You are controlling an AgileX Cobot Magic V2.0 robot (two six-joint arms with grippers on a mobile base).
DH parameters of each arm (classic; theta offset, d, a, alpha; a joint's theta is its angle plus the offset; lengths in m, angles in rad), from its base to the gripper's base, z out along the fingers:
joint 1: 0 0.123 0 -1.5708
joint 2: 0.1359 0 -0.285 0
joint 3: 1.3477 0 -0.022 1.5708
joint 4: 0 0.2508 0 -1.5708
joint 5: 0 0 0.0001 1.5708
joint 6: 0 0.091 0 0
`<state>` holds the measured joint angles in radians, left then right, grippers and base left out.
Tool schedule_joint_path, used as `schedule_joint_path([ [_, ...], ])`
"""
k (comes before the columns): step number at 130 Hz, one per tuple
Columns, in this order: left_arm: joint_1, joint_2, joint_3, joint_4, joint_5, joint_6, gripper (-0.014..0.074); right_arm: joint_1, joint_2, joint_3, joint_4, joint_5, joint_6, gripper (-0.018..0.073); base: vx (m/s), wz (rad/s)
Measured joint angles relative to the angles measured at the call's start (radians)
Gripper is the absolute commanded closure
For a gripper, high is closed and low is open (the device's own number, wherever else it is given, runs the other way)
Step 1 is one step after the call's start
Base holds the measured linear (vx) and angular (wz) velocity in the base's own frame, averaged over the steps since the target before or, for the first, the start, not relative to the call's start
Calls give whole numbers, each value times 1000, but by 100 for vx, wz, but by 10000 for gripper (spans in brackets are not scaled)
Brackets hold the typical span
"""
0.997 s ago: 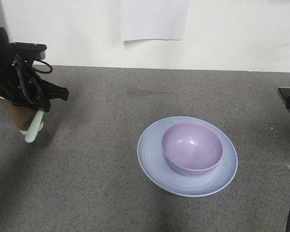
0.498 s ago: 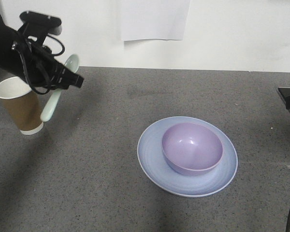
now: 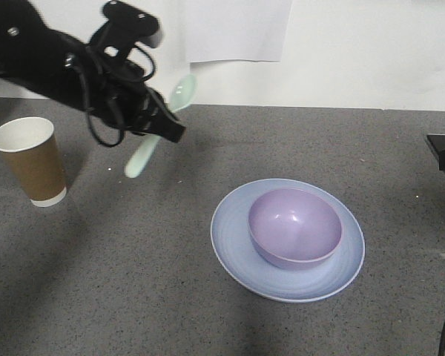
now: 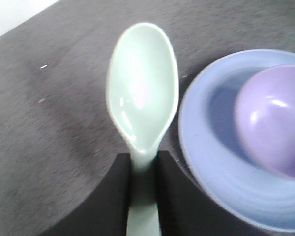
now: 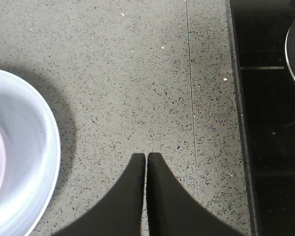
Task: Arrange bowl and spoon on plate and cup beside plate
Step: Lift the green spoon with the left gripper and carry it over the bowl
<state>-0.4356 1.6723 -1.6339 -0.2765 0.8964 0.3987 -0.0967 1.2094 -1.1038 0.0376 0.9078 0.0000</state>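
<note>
Spoon (image 3: 181, 93) was clamped by its handle in the left gripper (image 3: 167, 132), in the air at 10 o'clock from the plate (image 3: 233, 237), scoop tilted up. Bowl (image 3: 294, 226) sat on the plate. Cup (image 3: 31, 159) stood upright at 9 o'clock, well apart. Right gripper (image 5: 146, 164) had its fingers pressed together, holding nothing.

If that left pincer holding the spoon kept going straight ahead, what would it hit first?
Probably bare grey table beside the plate, not the plate itself. The spoon sticks out ahead of the left pincer, so it would touch first. Depth is hard to judge.
</note>
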Motion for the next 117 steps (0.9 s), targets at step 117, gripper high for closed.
schedule_joint_path([
  [117, -344, 409, -481, 78, 356, 39, 598, 0, 0, 0, 0, 3, 0, 560, 0, 0],
])
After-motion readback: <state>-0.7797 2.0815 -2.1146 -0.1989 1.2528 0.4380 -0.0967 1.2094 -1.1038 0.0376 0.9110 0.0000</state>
